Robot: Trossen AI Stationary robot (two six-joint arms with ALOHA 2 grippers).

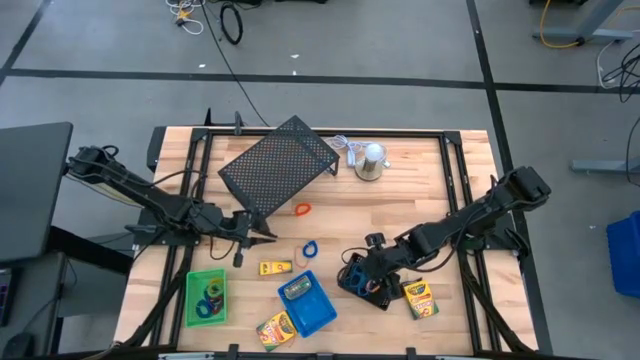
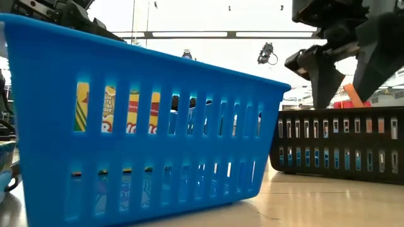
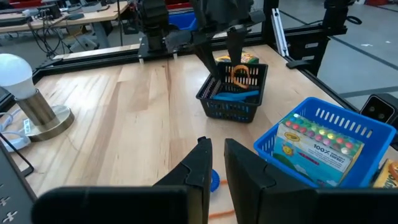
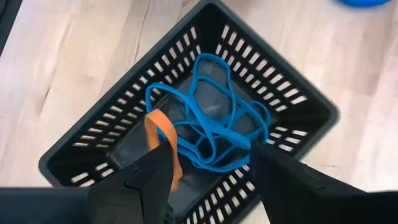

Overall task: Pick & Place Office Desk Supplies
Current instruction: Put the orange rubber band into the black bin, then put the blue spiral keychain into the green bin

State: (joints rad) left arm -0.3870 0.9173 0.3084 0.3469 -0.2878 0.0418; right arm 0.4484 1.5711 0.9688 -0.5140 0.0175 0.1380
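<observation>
Over the black tray, the right gripper hangs with fingers spread, an orange loop draped on one, apparently just let go above blue loops. Farther off, the left gripper waits, nearly closed and empty.

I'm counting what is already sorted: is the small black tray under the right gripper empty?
No: the right wrist view shows blue loops lying inside the black tray, and an orange loop hanging on a finger of the open right gripper.
</observation>
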